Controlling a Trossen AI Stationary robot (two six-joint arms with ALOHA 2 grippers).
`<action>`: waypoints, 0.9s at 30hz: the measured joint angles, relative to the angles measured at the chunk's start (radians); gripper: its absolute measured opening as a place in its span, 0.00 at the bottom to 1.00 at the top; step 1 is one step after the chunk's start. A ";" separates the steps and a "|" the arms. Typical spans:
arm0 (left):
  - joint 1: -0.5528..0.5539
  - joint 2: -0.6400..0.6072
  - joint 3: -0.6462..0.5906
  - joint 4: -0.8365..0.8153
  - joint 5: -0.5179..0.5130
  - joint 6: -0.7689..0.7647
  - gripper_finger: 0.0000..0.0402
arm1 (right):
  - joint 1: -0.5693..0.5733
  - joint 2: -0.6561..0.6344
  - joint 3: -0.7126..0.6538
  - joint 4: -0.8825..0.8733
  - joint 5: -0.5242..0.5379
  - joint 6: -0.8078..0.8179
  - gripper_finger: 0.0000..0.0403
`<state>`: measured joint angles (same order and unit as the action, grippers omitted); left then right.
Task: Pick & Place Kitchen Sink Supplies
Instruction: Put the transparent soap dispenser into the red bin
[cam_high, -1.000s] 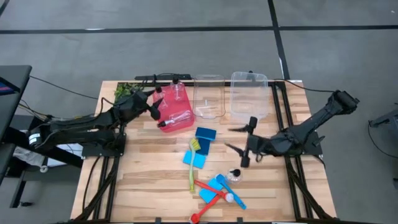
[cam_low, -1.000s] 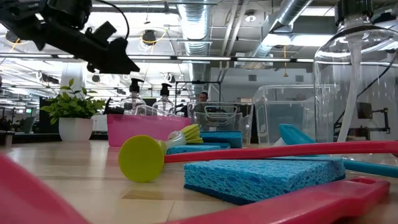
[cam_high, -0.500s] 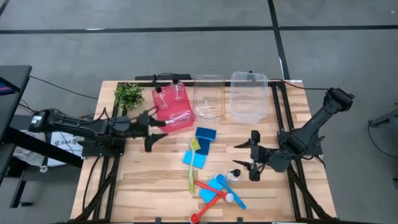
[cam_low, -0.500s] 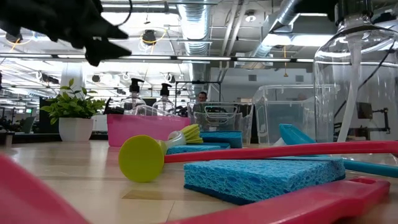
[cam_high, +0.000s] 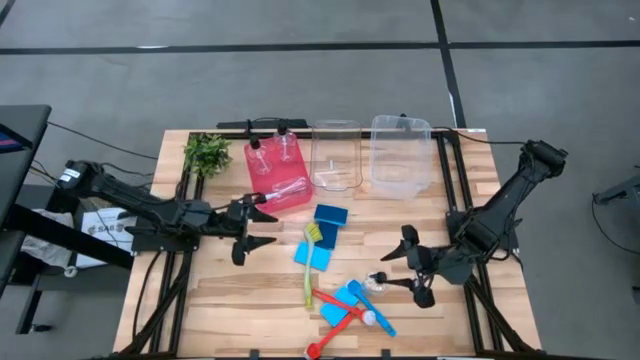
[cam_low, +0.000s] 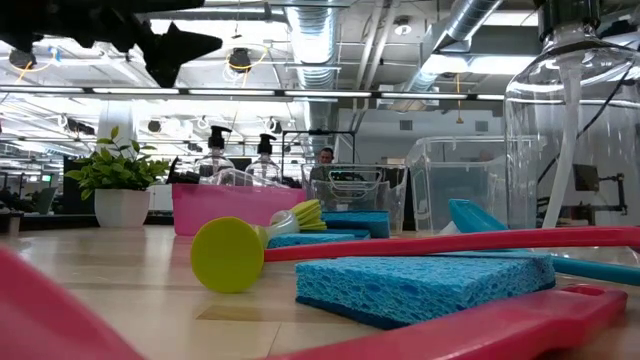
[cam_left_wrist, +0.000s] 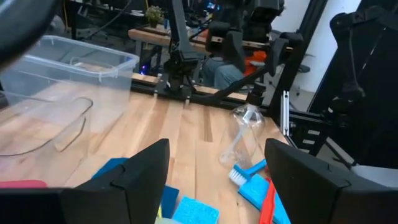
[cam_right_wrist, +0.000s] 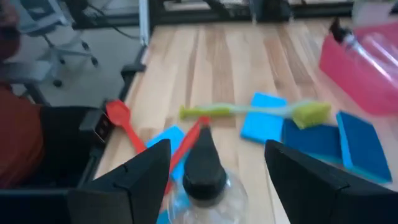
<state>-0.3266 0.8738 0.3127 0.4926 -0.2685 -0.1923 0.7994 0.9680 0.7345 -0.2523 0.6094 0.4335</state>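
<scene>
A small clear bottle with a black pump top (cam_right_wrist: 202, 165) stands on the table near its right front, also seen in the high view (cam_high: 377, 284). My right gripper (cam_high: 390, 270) is open just right of it, its fingers either side of the pump top, apart from it. My left gripper (cam_high: 268, 227) is open and level above the table, in front of the red bin (cam_high: 272, 178), which holds more clear bottles. Blue sponges (cam_high: 330, 215) (cam_high: 312, 254) and the yellow-green brush (cam_high: 308, 268), red brush (cam_high: 335, 322) and blue brush (cam_high: 368, 306) lie mid-table.
Two clear bins (cam_high: 335, 155) (cam_high: 400, 152) stand at the far edge, right of the red bin. A leafy plant (cam_high: 205, 152) sits at the far left. Bare wood lies along the table's left side (cam_high: 215, 290). A person shows beyond the table (cam_low: 325, 156).
My left gripper has swung away from the red bin toward the near edge and now points toward the table's right. My right gripper has moved toward the near edge and down, turning, and has come up beside the clear bottle. Neither finger gap has changed.
</scene>
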 joint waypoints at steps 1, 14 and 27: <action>0.000 0.026 0.000 0.026 0.000 0.000 0.66 | 0.000 0.001 0.000 -0.020 0.000 0.018 0.63; 0.000 0.232 0.000 0.227 0.000 0.004 0.66 | -0.002 0.004 -0.003 -0.133 0.013 0.140 0.63; 0.001 0.239 0.000 0.258 0.000 0.004 0.66 | -0.029 0.153 -0.005 -0.047 -0.063 0.098 0.63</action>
<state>-0.3256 1.1126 0.3126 0.7501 -0.2683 -0.1886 0.7703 1.1213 0.7300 -0.2997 0.5469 0.5311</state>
